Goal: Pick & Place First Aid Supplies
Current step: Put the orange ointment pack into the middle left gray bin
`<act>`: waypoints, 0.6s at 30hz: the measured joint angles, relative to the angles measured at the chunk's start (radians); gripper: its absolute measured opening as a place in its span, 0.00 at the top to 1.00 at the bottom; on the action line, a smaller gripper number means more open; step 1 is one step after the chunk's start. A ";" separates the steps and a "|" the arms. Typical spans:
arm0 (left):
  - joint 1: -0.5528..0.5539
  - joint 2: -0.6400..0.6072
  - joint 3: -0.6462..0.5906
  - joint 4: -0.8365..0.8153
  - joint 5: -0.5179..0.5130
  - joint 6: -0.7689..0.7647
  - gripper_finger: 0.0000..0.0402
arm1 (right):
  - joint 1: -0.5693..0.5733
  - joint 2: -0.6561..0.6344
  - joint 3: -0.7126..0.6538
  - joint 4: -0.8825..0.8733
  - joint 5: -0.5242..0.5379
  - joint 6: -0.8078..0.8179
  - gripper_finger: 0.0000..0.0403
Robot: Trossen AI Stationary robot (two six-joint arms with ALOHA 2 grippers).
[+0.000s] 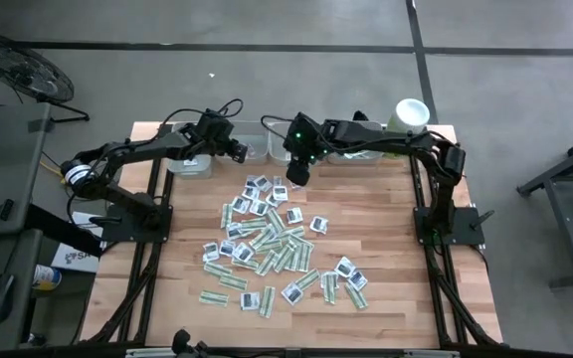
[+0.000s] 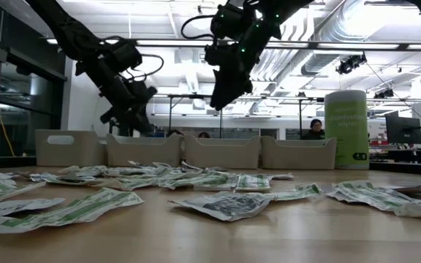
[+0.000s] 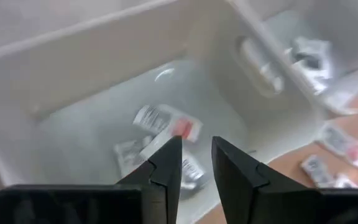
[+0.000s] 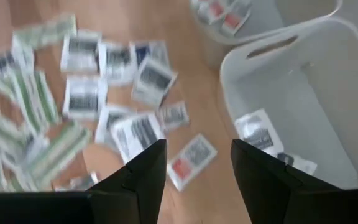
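Left gripper (image 3: 196, 163) over a grey tray (image 3: 92, 74), jaws slightly parted, empty. Right gripper (image 4: 197, 163) above scattered sachets (image 1: 272, 239), jaws spread.

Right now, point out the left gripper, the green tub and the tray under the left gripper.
left gripper (image 3: 196, 163): left wrist view, midway between its fingertips.
green tub (image 2: 346, 131): low view, middle of its side.
tray (image 3: 104, 56): left wrist view, inner wall.

Sachets (image 2: 218, 204) litter the table (image 2: 305, 234) — four grey trays (image 2: 221, 152) behind, green tub (image 2: 346, 130) beside.
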 joint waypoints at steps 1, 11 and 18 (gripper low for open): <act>0.000 -0.011 0.000 0.008 0.019 0.007 0.78 | 0.006 0.000 -0.001 -0.015 0.000 -0.029 0.57; -0.001 -0.039 0.001 0.015 0.325 0.070 0.78 | 0.073 0.002 -0.185 0.067 0.001 -0.333 0.57; -0.001 -0.040 0.001 0.016 0.502 0.061 0.78 | 0.107 0.002 -0.321 0.284 0.052 -0.438 0.58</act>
